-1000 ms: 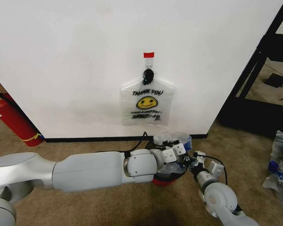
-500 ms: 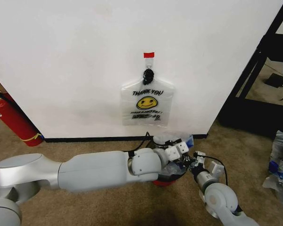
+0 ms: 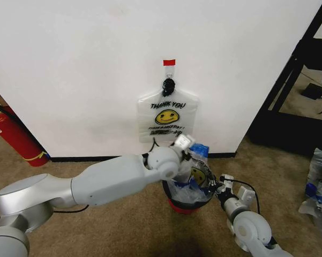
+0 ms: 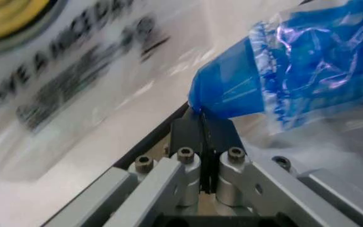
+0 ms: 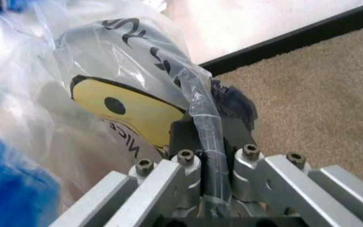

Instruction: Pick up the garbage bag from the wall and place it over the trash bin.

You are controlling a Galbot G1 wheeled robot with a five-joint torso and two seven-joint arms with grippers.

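Garbage bag (image 3: 188,179), the one I'm working with, sits down in the trash bin (image 3: 185,203) on the carpet (image 3: 123,230) just in front of the wall (image 3: 69,69). Its thin plastic billows out of the bin's mouth, and a yellow smiley panel faces my right arm. A second bag with the same "THANK YOU" print, the hanging bag (image 3: 167,116), is on the black hook (image 3: 168,84) under the red tape piece (image 3: 169,62), directly above the bin.

My left gripper (image 3: 186,145) is raised above the bin's far rim, close to the lower edge of the hanging bag. In the left wrist view the jaws are pressed together on a blue tape strip (image 4: 276,80) of the garbage bag's handle, so I read it as clamped on the bag.

My right gripper (image 3: 213,186) is low at the bin's right side. In the right wrist view its jaws pinch a twisted fold of the bag's plastic, and there may be a bit of the dark bin rim caught in there too; I can't separate the two.

The bin's red base rests on the carpet. A red fire extinguisher (image 3: 13,134) leans at the wall far to my left, and a clear sack of bottles (image 3: 319,184) lies well off to my right.
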